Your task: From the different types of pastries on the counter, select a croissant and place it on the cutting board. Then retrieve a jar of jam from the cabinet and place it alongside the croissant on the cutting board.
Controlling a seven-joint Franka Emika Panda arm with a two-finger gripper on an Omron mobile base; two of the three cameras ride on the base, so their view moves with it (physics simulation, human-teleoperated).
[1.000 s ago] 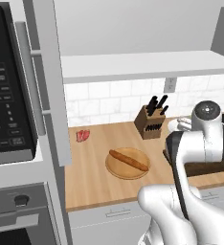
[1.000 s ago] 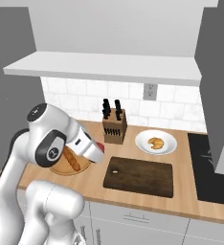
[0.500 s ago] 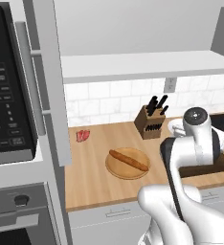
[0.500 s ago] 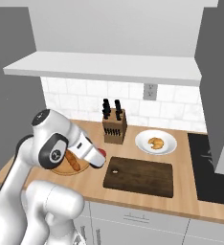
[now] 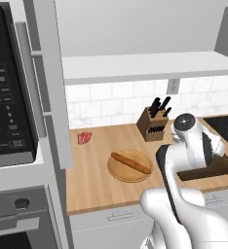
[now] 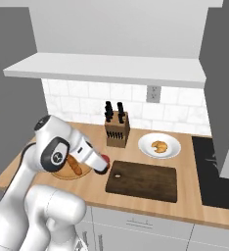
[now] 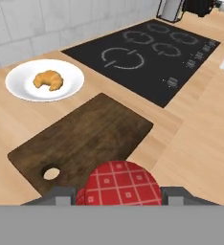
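We see the jaws (image 7: 118, 195) closed on a jar of jam (image 7: 118, 187), its red checked top filling the bottom centre of the hand view. In the right base view the jar (image 6: 104, 160) shows at the arm's tip, left of centre, hovering just off the left end of the cutting board (image 6: 143, 180). We judge it rigid, glass-like, smooth, so it could slip; gripping across its sides seems right, and it wants a gentle set-down. The croissant (image 7: 48, 80) sits on a white plate (image 7: 23, 88), upper left of the hand view, not on the board, so that step looks undone. It looks light and soft; pinch it gently across the middle. A round board (image 5: 122, 171) holds a baguette (image 5: 131, 163). A knife block (image 6: 116, 129) holds dark-handled knives on the counter (image 5: 91, 182).
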